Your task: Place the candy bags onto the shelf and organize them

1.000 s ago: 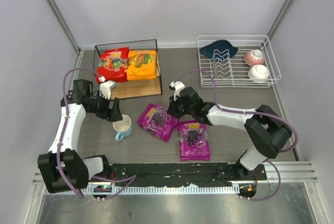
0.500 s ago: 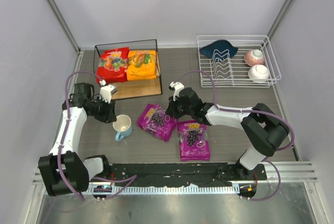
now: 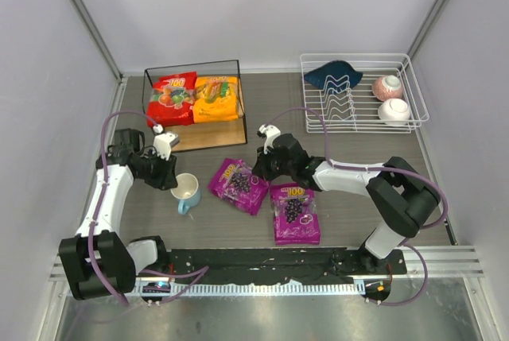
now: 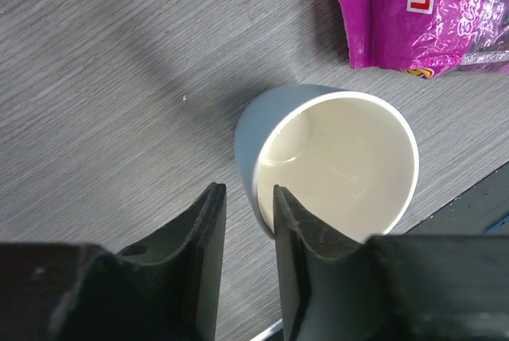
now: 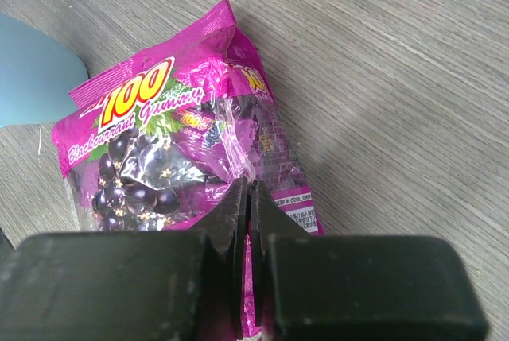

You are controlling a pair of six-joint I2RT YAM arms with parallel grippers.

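Observation:
On the top board of the shelf (image 3: pixel 211 134) lie a red candy bag (image 3: pixel 171 96) and an orange-yellow one (image 3: pixel 216 98). Two purple candy bags lie on the table, one (image 3: pixel 238 184) left of the other (image 3: pixel 294 212). My right gripper (image 3: pixel 259 169) (image 5: pixel 248 186) is shut on the right edge of the left purple bag (image 5: pixel 159 158), pinching its film. My left gripper (image 3: pixel 167 176) (image 4: pixel 244 191) stands at the left rim of a pale blue mug (image 3: pixel 188 191) (image 4: pixel 334 158). Its jaws are narrow but open, with table showing between them.
A white wire dish rack (image 3: pixel 362 106) at the back right holds a dark blue cloth (image 3: pixel 332 75) and two bowls (image 3: pixel 387 87). The mug's blue side (image 5: pixel 28 71) lies close left of the pinched bag. A purple bag corner (image 4: pixel 421 15) shows beyond the mug.
My left gripper's jaws have narrowed and the arm has dipped slightly at the left of the mug. The right gripper and the bags have barely moved.

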